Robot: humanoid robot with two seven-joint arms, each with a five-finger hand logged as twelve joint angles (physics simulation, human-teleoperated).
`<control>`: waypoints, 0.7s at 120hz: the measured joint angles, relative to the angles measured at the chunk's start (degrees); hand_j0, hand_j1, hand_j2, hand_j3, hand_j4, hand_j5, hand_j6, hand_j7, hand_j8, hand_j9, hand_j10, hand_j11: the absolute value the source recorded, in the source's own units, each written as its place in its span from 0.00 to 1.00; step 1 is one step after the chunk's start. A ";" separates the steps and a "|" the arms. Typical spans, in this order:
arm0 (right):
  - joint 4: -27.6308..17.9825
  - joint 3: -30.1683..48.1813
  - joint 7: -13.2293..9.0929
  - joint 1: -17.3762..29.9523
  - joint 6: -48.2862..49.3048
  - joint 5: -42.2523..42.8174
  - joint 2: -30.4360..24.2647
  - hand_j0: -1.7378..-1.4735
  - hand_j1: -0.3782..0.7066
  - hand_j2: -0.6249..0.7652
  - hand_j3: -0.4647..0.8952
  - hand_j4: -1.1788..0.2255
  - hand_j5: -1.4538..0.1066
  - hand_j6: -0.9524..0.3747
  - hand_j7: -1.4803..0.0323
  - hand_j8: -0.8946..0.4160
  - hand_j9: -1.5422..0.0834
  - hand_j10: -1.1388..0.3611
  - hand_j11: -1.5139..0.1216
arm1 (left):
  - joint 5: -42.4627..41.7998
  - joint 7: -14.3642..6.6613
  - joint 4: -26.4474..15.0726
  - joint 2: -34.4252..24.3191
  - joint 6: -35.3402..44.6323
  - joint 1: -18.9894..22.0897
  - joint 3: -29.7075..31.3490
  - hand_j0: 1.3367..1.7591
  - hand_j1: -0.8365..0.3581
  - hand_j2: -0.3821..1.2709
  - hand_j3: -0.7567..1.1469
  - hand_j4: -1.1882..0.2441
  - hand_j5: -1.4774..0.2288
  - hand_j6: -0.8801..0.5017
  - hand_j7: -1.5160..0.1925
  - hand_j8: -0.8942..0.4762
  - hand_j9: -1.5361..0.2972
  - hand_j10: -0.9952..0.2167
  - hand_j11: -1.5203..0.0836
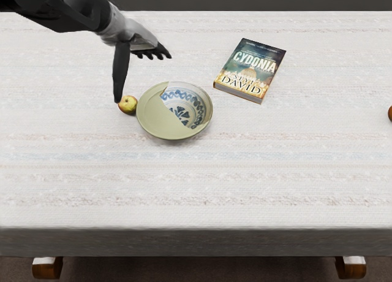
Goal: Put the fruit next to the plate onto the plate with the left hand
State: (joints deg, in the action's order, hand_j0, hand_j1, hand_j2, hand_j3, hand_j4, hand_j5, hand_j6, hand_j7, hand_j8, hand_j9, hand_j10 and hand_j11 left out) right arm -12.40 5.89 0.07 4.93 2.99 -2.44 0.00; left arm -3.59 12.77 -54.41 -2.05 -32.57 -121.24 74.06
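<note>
Your left hand [138,43] hovers near the far left corner of the pale, woven-textured table [196,190], its fingers spread and gripping nothing. One long dark digit points down, its tip meeting the small yellow-red apple [128,104]. That apple sits on the table, touching the left rim of the olive ceramic plate with the blue-patterned centre [153,119]. I'd call this the reach step. Next you'll want the palm lower, the fingers wrapped around the fruit, then a lift over the rim.

Apple [127,104] sits tight against the plate [150,119] rim; tabletop [73,159] lies open left and front of it, book [250,70] well apart.
</note>
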 joint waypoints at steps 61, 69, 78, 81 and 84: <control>0.00 0.00 0.01 0.02 0.00 -0.02 0.00 0.30 0.04 0.45 0.34 0.83 0.92 0.71 0.97 0.67 0.94 0.75 0.91 | -10.09 -8.58 -7.62 2.05 38.82 15.02 2.29 0.76 0.99 0.23 0.40 0.83 0.86 0.64 0.89 0.65 0.84 0.82 0.95; 0.00 0.00 0.02 0.00 0.00 -0.01 0.00 0.30 0.04 0.45 0.34 0.83 0.92 0.71 0.97 0.67 0.94 0.75 0.91 | -9.39 -8.65 -4.56 2.05 39.35 17.58 1.57 0.76 0.99 0.23 0.40 0.83 0.86 0.64 0.89 0.65 0.84 0.82 0.95; 0.00 0.00 0.02 0.01 0.00 -0.02 0.00 0.30 0.04 0.45 0.34 0.83 0.92 0.71 0.97 0.67 0.94 0.75 0.91 | -8.47 -8.69 -2.09 2.05 40.04 19.79 1.11 0.76 0.99 0.23 0.40 0.83 0.86 0.64 0.89 0.65 0.84 0.82 0.95; 0.00 0.00 0.02 0.02 0.00 -0.01 0.00 0.30 0.04 0.45 0.34 0.83 0.92 0.71 0.97 0.67 0.94 0.75 0.91 | -8.22 -8.70 -1.55 2.05 40.89 20.26 1.00 0.76 0.99 0.23 0.40 0.83 0.86 0.63 0.89 0.65 0.84 0.82 0.95; 0.00 0.00 0.00 0.02 0.00 -0.01 0.00 0.30 0.04 0.45 0.34 0.83 0.92 0.71 0.97 0.67 0.94 0.75 0.91 | -8.03 -8.71 -1.13 2.05 41.74 20.93 0.90 0.76 0.99 0.23 0.40 0.83 0.86 0.63 0.89 0.65 0.84 0.82 0.95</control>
State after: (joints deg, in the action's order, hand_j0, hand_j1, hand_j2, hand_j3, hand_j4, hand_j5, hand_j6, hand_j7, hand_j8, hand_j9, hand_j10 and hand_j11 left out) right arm -12.39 5.89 0.07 4.95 2.99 -2.45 0.00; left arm -11.62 4.07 -55.53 0.00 9.17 -100.31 74.96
